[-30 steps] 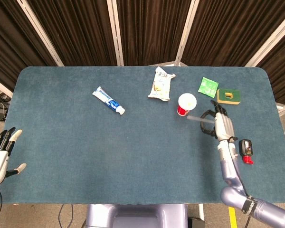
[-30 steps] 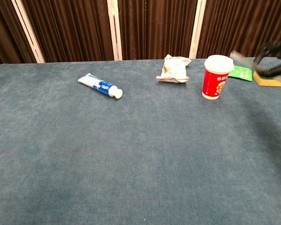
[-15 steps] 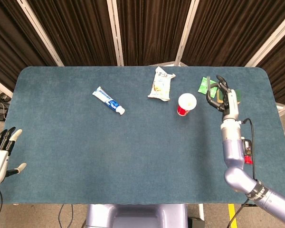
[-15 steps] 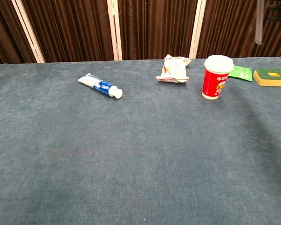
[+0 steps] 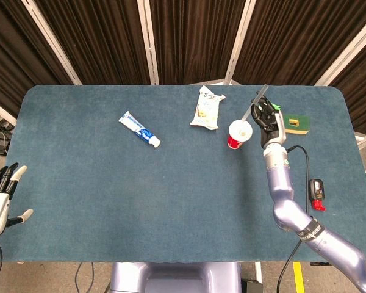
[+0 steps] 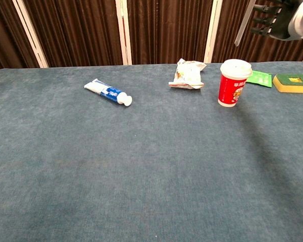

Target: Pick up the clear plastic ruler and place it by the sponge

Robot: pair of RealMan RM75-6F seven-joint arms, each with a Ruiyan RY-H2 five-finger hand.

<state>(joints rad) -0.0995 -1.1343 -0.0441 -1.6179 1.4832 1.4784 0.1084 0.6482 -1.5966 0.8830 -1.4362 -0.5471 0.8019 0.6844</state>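
The fingers (image 5: 263,111) of the right hand (image 5: 269,122) are curling around the clear plastic ruler (image 5: 257,101), holding it lifted above the blue felt-covered desk (image 5: 171,195); in the chest view the right hand (image 6: 280,20) is hanging high with the ruler (image 6: 244,22) slanting down and away from its fingers toward the left. Just beyond the fingers on the far right the yellow-and-green sponge (image 5: 294,123) is lying flat on the desk, and below the ruler's free end the red paper cup with a white lid (image 5: 239,133) is standing upright. The carrying step is under way, by my judgement; the next move is calling for lowering the ruler to the desk beside the sponge, keeping clear of the cup, then spreading the fingers. Far off at the near left edge, the left hand (image 5: 1,198) is idling with fingers spread, gripping nothing
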